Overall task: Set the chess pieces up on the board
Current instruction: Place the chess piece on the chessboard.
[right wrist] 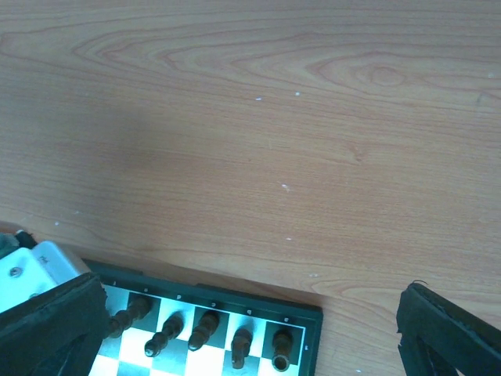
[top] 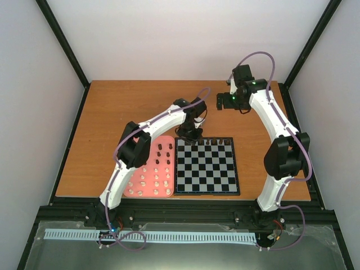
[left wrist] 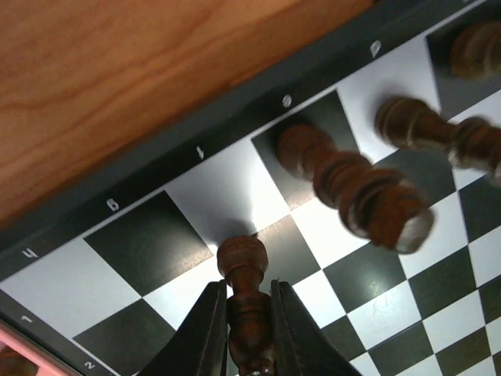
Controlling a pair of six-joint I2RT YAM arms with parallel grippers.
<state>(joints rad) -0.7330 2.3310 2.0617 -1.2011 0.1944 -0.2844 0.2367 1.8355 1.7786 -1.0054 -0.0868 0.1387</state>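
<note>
The dark chess piece (left wrist: 244, 309) now in hand is a small turned peg, clamped by its narrow stem between the two left fingers (left wrist: 205, 333), with its rounded end jutting past the tips over the squares near the far left corner of the board (left wrist: 235, 125). I cannot tell whether it touches the board yet. It is likely light, rigid and smooth-sided, so it could pivot or slip under a loose grip. The waist just below the knob looks the safest place to hold it, and it will tip easily on its small base when let go. Other dark pieces (left wrist: 352, 188) stand just beside it along the far row. More pieces, cream and dark, wait in the pink tray (top: 154, 194) left of the board. The right gripper (right wrist: 246, 298) hangs over the bare wooden surface (right wrist: 274, 117) beyond the board, its fingers wide apart and holding nothing.
</note>
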